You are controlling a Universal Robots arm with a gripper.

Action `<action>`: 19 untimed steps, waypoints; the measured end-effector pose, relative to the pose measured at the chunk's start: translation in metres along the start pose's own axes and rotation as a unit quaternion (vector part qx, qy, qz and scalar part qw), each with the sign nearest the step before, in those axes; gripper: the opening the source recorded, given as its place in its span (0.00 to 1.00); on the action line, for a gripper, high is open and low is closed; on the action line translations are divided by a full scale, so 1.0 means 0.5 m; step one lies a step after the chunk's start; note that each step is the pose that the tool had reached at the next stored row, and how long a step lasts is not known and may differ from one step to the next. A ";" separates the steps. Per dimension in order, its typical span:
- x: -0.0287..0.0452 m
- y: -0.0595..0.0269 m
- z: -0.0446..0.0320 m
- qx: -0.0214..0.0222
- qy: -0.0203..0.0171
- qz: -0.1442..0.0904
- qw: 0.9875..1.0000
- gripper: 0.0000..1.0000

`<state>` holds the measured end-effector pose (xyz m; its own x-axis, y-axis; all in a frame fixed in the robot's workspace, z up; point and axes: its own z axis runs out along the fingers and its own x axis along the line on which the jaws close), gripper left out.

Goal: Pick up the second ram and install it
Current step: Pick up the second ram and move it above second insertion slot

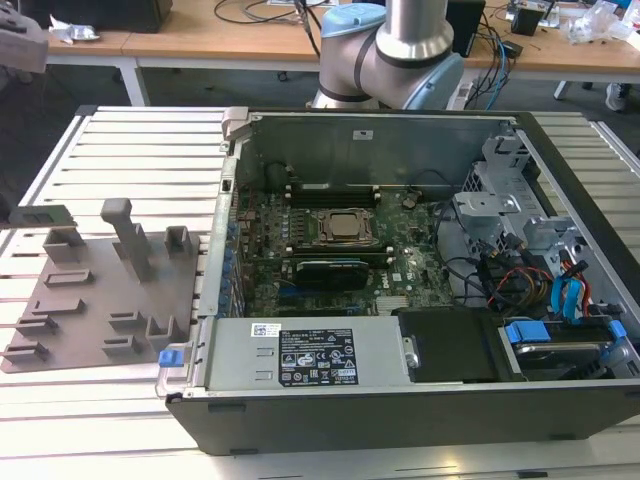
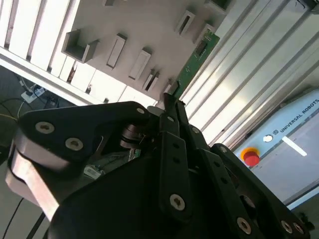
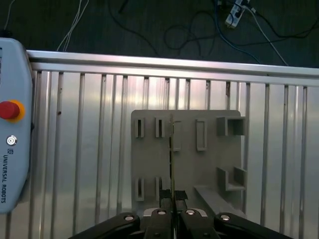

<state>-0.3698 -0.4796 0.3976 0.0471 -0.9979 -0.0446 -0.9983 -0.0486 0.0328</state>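
My pincer (image 3: 172, 196) is clamped on one end of the second ram (image 3: 172, 149), a slim green circuit strip. In the first wrist view the stick shows edge-on, a thin line running out from between my black fingers (image 3: 163, 195) across the grey plate (image 3: 199, 164). In the second wrist view the pincer (image 2: 170, 102) nips the strip's near end. The ram (image 2: 194, 59) juts out at a slant w/ its flat green face showing, and the plate's upright blocks & slots (image 2: 124, 50) lie just beyond it. Can't tell if its far end touches the plate. The plate lies on a slatted metal desk (image 3: 99, 149). A grey teach pendant (image 3: 12, 149) w/ a red button (image 3: 9, 109) sits at the desk's edge, apart from the plate. In the exterior view the plate (image 1: 100, 290) is on the exterior view's left, just beside an open PC case (image 1: 400, 410) w/ its motherboard (image 1: 270, 280) & square processor socket (image 1: 345, 228) exposed. My arm's base (image 1: 400, 50) stands behind the case.
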 end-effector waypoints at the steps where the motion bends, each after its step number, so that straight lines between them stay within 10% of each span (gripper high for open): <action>1: 0.000 0.000 -0.009 0.000 0.000 0.000 1.000 0.13; 4: -0.002 0.002 -0.046 0.000 -0.001 0.000 1.000 0.13; 10: -0.002 -0.007 -0.046 0.000 -0.001 0.000 1.000 0.13; 19: 0.005 -0.144 -0.050 -0.001 -0.001 0.000 1.000 0.13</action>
<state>-0.2967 -0.4796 0.4200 0.0469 -0.9978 -0.0465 -0.9982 -0.0486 0.0345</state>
